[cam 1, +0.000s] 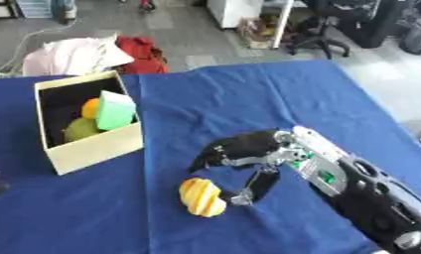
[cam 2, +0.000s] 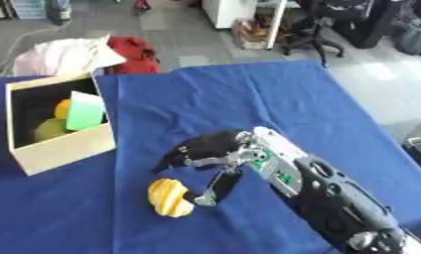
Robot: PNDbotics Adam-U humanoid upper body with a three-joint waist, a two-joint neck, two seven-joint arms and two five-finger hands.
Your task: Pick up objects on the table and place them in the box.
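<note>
The right hand hovers over the yellow ribbed object on the bench, fingers spread, holding nothing. Next: close on it, then carry it to the box.

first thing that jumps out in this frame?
The robot's right hand reaches in from the lower right over the blue table, fingers spread just above and beside a yellow ribbed object near the front centre; whether they touch it is unclear. At the left stands the cream box, already holding a green item, an orange one and a yellow-green one.
</note>
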